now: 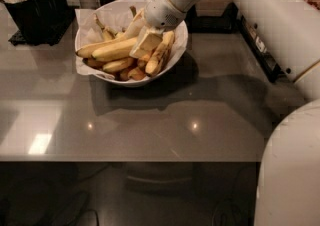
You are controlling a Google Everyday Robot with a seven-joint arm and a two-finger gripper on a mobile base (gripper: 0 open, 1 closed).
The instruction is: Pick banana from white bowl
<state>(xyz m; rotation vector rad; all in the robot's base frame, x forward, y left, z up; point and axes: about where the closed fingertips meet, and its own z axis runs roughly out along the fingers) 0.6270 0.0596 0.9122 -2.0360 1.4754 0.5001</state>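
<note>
While the hand (144, 44) sat low inside the white bowl (134, 81), pressed down among the piled fruit, it was part open, but nothing showed whether it was closing or already gripping something, so that could not be told. The banana (114, 50) lay just beside the hand, on its side toward the left of the view. Its long axis ran nearly level across the bowl, and its near end met or slipped under the hand. Contact could not be confirmed, as the hand's pale body covered that end. The single arm reached in from the hand's far right, so I judged the grasp would turn on closing across that level axis. A brown-speckled banana (161, 53) leaned just on the hand's other side, and short stubby ones (131, 73) lay below it toward the bowl's front wall. Crinkled paper (89, 24) rose beyond the banana. Farther out was the grey bench (150, 125), with a dark caddy (35, 7) well apart from the hand at the rear.
</note>
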